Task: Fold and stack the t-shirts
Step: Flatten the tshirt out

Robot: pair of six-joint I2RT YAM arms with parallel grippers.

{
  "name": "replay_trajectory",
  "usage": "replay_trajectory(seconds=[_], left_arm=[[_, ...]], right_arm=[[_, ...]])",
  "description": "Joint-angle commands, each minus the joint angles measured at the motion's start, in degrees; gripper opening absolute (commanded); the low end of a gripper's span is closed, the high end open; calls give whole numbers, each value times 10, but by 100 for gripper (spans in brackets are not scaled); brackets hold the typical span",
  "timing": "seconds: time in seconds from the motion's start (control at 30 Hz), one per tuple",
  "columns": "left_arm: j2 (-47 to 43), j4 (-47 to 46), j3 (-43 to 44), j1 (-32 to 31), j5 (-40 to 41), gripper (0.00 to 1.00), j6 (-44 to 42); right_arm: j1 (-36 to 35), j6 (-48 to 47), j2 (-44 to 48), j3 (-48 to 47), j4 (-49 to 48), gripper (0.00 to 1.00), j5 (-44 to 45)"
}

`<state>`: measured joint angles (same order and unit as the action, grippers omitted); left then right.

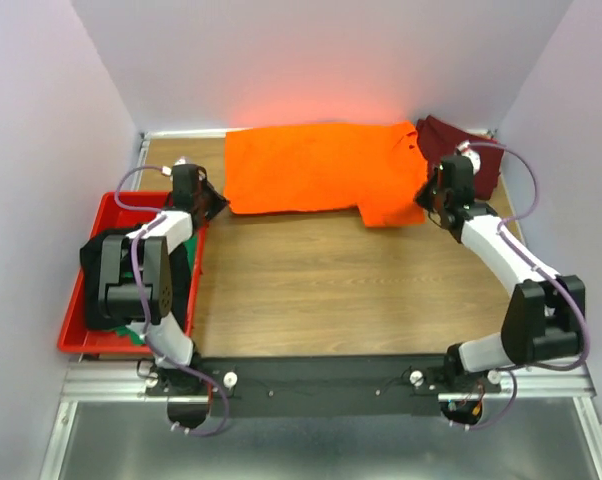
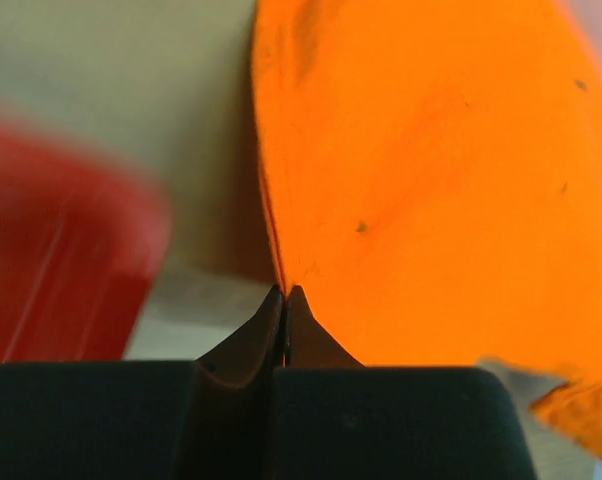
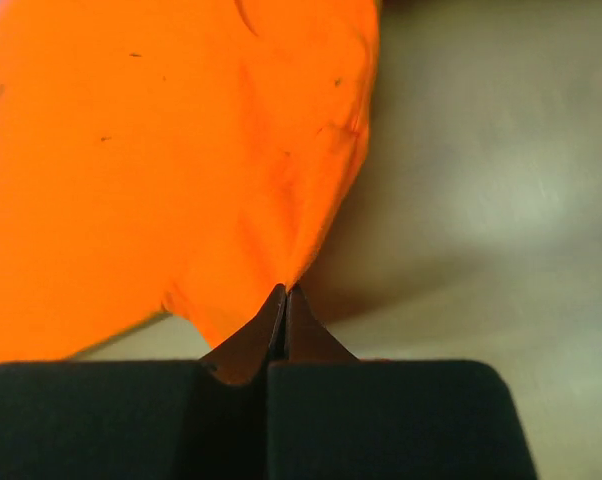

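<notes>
Top external view showed the left arm (image 1: 151,270) folded up over the bin (image 1: 81,310), its forearm reaching away from the base to the left edge of the orange shirt (image 1: 316,165). The right arm (image 1: 501,260) stretched up along the right side of the table (image 1: 321,290), its wrist bent inward toward the shirt's near right sleeve.

The left gripper (image 1: 217,203) met the shirt at its near left corner. In the left wrist view its fingers were pressed together with no gap (image 2: 284,292), and the orange shirt's (image 2: 431,170) edge ran straight into the tips, pinched there. The right gripper (image 1: 422,200) was the same: in the right wrist view, fingers fully closed (image 3: 286,290), with the orange shirt (image 3: 161,150) drawn to a point at the tips and casting a shadow on the table below.

The orange shirt lay spread flat across the far side of the table, between the two grippers. A maroon shirt (image 1: 481,150) sat in the far right corner, partly under the orange one and partly behind the right wrist. The left arm covered most of the bin; black cloth and some green cloth (image 1: 185,275) showed in it. The bin was blurred in the left wrist view (image 2: 51,250).
</notes>
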<state>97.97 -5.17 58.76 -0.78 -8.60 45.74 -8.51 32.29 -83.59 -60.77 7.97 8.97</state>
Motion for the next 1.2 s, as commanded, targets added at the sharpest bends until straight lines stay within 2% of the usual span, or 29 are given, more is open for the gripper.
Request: replay_trajectory(seconds=[0.0,0.03,0.2,0.53,0.9,1.17], left_arm=[[-81,-26,-74,-9,35,0,36],[-85,-27,-102,-12,39,0,37],[-105,-20,-153,-19,60,0,30],[-165,45,-223,-19,153,0,43],[-159,64,-252,-19,192,0,40],[-154,63,-246,-7,207,0,32]], right_arm=[[1,42,70,113,-6,1,3],[1,44,76,155,-6,0,1],[1,47,112,223,-1,0,-11],[2,82,182,285,51,1,-30],[2,104,222,319,90,1,-16],[2,100,209,318,93,1,-10]])
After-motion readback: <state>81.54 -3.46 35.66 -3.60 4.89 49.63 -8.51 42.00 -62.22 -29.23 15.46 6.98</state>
